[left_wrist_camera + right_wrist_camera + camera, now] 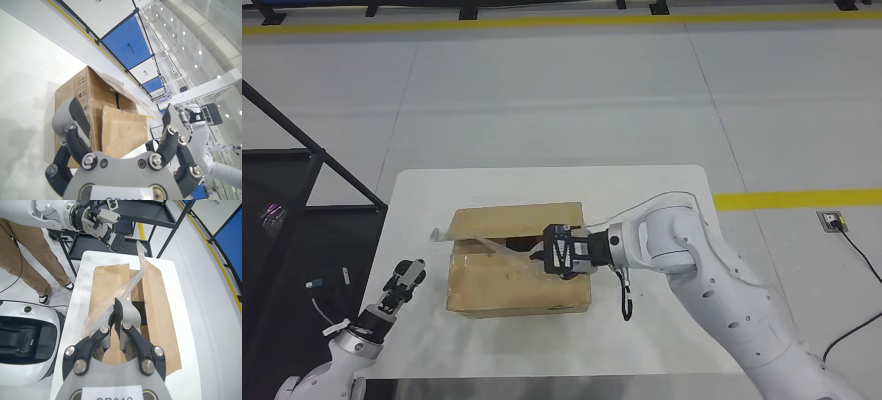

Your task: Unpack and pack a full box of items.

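Cardboard box [519,285] sat on the bench [642,190], your right gripper [116,311] clamped on the clear tape strip [132,283] above its top. Your left gripper [122,108] hung open off one end. You seemed mid-unsealing; the next move called for pulling that strip clear.

"What do the arms look like?"

"Smooth white shells with rounded joints. The right arm [712,270] has a black cable [625,295] looped by its wrist, and the left arm [342,352] is just as thick."

"And the tools?"

"The left tool [122,109] and the right tool [117,303] match. Each has grey metal fingers [58,117] faced with black dotted pads [79,115], black links [75,140] pinned with silver screws [89,161], and a grey base plate [121,170] with a white label [111,393]."
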Action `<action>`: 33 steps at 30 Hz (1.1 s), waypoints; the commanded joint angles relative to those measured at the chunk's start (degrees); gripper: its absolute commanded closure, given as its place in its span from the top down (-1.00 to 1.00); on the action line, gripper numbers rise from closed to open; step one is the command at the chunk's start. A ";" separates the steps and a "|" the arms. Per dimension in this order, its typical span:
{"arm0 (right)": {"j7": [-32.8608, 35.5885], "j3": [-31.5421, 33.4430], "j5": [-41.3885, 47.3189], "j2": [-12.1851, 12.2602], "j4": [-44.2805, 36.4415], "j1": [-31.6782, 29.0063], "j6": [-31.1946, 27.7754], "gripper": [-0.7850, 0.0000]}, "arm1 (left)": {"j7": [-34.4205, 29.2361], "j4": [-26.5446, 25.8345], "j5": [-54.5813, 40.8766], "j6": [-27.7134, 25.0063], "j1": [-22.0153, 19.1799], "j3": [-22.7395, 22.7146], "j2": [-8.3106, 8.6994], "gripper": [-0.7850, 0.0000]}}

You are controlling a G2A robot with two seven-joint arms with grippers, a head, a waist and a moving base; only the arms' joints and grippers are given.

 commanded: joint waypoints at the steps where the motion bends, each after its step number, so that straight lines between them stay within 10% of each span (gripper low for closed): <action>1: -0.50 -0.34 0.45 -0.02 0.00 0.41 0.00 -1.00 | 0.00 0.12 -0.06 -0.08 0.04 -0.08 0.00 1.00; 20: -9.73 2.45 -7.71 1.64 -10.28 -4.54 2.33 -1.00 | -0.46 1.25 -1.01 -0.25 -0.31 -0.65 0.05 1.00; 33: -3.15 -0.04 -5.81 1.39 -7.97 -2.67 5.23 -1.00 | -5.51 6.46 -10.68 1.02 -2.71 -4.03 0.54 1.00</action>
